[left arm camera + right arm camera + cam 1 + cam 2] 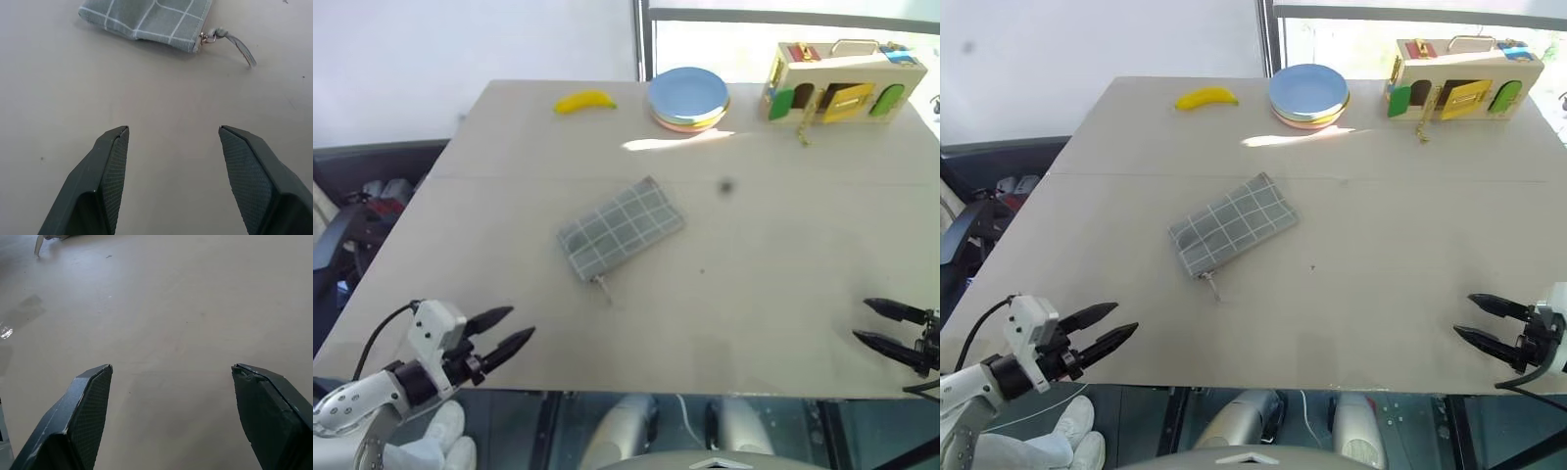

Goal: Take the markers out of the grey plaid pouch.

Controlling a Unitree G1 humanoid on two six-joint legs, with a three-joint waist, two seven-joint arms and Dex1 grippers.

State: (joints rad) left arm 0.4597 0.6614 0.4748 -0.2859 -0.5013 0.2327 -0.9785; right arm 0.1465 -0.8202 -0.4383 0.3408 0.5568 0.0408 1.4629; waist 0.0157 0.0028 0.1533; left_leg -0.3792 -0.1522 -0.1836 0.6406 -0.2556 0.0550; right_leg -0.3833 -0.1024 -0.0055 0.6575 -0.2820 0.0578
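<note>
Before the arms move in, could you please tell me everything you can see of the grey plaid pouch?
The grey plaid pouch is a soft grey-green fabric rectangle crossed by thin white grid lines. It lies flat and askew near the middle of the table, apparently zipped shut, with no markers showing. A small metal zipper pull with a grey tab trails from its near corner. Only the table touches it.

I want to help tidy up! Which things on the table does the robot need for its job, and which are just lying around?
For the job:
- grey plaid pouch, lying zipped in the middle of the table
- left gripper and right gripper, both open

Just lying about:
- yellow banana
- stack of plates
- wooden latch box
</note>
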